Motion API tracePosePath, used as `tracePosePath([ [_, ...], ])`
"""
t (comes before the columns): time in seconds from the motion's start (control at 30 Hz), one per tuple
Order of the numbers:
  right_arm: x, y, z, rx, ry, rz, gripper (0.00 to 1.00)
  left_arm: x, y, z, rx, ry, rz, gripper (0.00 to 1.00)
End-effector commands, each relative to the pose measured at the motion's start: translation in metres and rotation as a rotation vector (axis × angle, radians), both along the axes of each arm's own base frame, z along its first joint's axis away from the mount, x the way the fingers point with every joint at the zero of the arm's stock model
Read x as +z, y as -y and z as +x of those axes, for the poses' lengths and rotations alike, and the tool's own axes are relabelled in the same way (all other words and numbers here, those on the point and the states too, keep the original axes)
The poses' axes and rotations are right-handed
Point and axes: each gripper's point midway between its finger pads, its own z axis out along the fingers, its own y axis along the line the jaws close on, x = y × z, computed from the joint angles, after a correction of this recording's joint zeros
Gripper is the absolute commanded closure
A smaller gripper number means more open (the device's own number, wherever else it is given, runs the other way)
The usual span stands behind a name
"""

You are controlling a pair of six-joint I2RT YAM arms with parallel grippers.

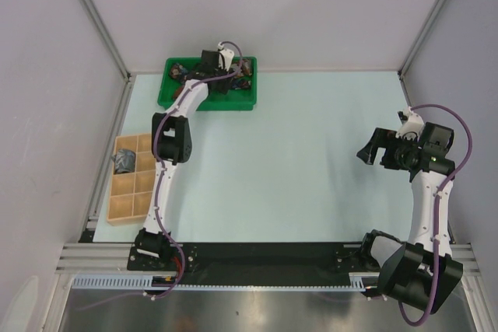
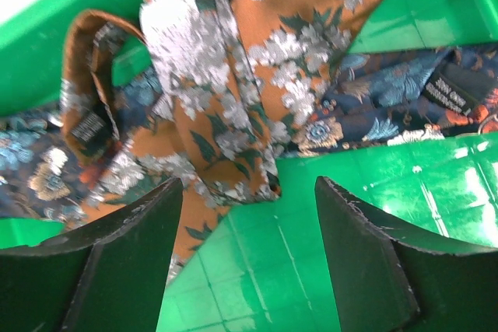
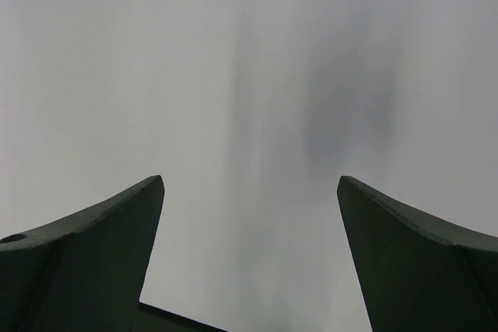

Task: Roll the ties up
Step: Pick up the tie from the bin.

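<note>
In the left wrist view a rust-brown tie [image 2: 233,114] with silver flowers lies crumpled in the green tray [image 2: 389,215]. It rests across a dark navy floral tie [image 2: 373,114]. My left gripper [image 2: 247,192] hangs low in the tray with its jaws apart. Bare tray floor shows between them, and the rust-brown tie's lower fold lies just beyond the left finger [image 2: 117,254]. From above, the left gripper [image 1: 224,75] covers most of the ties [image 1: 237,83]. A grey-blue tie [image 1: 124,161] sits in the wooden box. My right gripper [image 1: 373,149] is open in the air, holding nothing.
The green tray [image 1: 173,103] stands at the table's back left. The tan wooden compartment box [image 1: 132,184] lies along the left edge. Grey walls and metal posts close in the table. The right gripper [image 3: 249,184] faces the bare table top.
</note>
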Motion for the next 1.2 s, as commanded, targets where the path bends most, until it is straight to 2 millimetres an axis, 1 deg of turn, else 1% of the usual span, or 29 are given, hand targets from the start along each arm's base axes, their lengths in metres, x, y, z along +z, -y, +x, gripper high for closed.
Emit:
tracePosePath([
  [0.0, 0.007, 0.007, 0.006, -0.014, 0.031, -0.021, 0.00, 0.035, -0.006, 0.021, -0.008, 0.122, 0.037, 0.28],
  [0.1, 0.007, 0.008, 0.006, -0.017, 0.033, -0.021, 0.00, 0.030, -0.010, 0.022, -0.018, 0.120, 0.078, 0.37],
  [0.13, 0.006, 0.008, 0.005, -0.019, 0.029, -0.019, 0.00, 0.031, -0.011, 0.022, -0.019, 0.121, 0.085, 0.37],
  [0.23, 0.006, 0.008, 0.006, -0.016, 0.028, -0.017, 0.00, 0.026, -0.012, 0.021, -0.037, 0.113, 0.116, 0.38],
  [0.3, 0.007, 0.009, 0.006, -0.019, 0.030, -0.018, 0.00, 0.021, -0.014, 0.019, -0.055, 0.102, 0.148, 0.36],
  [0.37, 0.006, 0.009, 0.006, -0.019, 0.026, -0.016, 0.00, 0.014, -0.015, 0.015, -0.081, 0.081, 0.186, 0.34],
  [0.4, 0.006, 0.009, 0.006, -0.020, 0.026, -0.016, 0.00, 0.006, -0.016, 0.011, -0.090, 0.060, 0.207, 0.33],
  [0.43, 0.005, 0.010, 0.006, -0.020, 0.024, -0.015, 0.00, 0.002, -0.016, 0.008, -0.100, 0.047, 0.223, 0.32],
  [0.53, 0.005, 0.011, 0.006, -0.025, 0.024, -0.015, 0.00, -0.012, -0.020, 0.003, -0.132, 0.010, 0.274, 0.34],
  [0.67, 0.004, 0.011, 0.006, -0.026, 0.020, -0.013, 0.00, -0.020, -0.020, 0.002, -0.185, 0.001, 0.341, 0.36],
  [0.7, 0.005, 0.012, 0.007, -0.028, 0.021, -0.014, 0.00, -0.024, -0.019, 0.002, -0.198, -0.003, 0.355, 0.40],
  [0.77, 0.004, 0.013, 0.006, -0.033, 0.017, -0.013, 0.00, -0.026, -0.016, 0.003, -0.216, 0.006, 0.388, 0.47],
  [0.8, 0.004, 0.014, 0.006, -0.034, 0.018, -0.013, 0.00, -0.027, -0.015, 0.003, -0.221, 0.008, 0.395, 0.55],
  [0.87, 0.004, 0.014, 0.006, -0.037, 0.018, -0.013, 0.00, -0.021, -0.014, 0.007, -0.219, 0.028, 0.399, 0.63],
  [0.9, 0.005, 0.015, 0.006, -0.040, 0.020, -0.014, 0.00, -0.019, -0.014, 0.008, -0.219, 0.034, 0.400, 0.76],
  [0.93, 0.005, 0.016, 0.006, -0.042, 0.020, -0.014, 0.00, -0.009, -0.015, 0.009, -0.212, 0.052, 0.403, 0.83],
  [0.97, 0.004, 0.016, 0.006, -0.041, 0.019, -0.013, 0.00, -0.003, -0.017, 0.010, -0.205, 0.060, 0.407, 0.99],
  [1.0, 0.004, 0.016, 0.005, -0.043, 0.019, -0.013, 0.00, 0.007, -0.017, 0.011, -0.198, 0.077, 0.408, 1.00],
  [1.03, 0.006, 0.015, 0.005, -0.039, 0.024, -0.015, 0.00, 0.030, -0.017, 0.013, -0.187, 0.116, 0.401, 1.00],
  [1.07, 0.006, 0.015, 0.005, -0.036, 0.027, -0.015, 0.00, 0.037, -0.018, 0.010, -0.185, 0.123, 0.402, 1.00],
  [1.13, 0.006, 0.015, 0.005, -0.037, 0.030, -0.017, 0.00, 0.063, -0.018, 0.010, -0.176, 0.170, 0.393, 1.00],
  [1.17, 0.007, 0.014, 0.004, -0.035, 0.033, -0.016, 0.00, 0.093, -0.019, 0.008, -0.170, 0.212, 0.385, 1.00],
])
